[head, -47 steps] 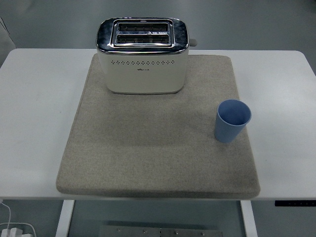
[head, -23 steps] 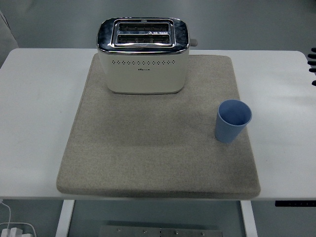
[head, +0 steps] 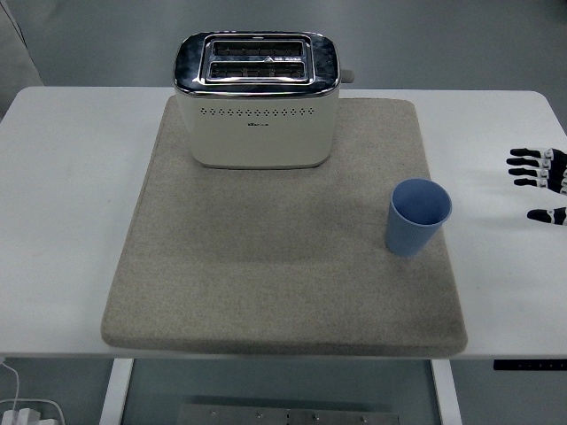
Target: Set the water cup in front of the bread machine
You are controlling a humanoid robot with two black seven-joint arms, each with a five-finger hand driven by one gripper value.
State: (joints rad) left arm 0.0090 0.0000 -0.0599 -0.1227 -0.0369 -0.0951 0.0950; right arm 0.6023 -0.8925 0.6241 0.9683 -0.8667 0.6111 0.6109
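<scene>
Blue water cup (head: 418, 215) upright on grey mat (head: 266, 266), right of toaster (head: 256, 99). Right hand (head: 540, 181) at right edge, fingers spread, empty, pointing left toward cup; well apart.

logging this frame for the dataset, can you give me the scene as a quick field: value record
surface: white table with a beige mat on it
toaster: cream and chrome, upright at the mat's far edge, slots empty
cup: blue, upright, empty, on the mat's right side, nearer and to the right of the toaster
right hand: at the right edge above the table, fingers spread, holding nothing, apart from the cup
left hand: not in view
task state: cup not yet grasped or moved in front of the toaster
</scene>
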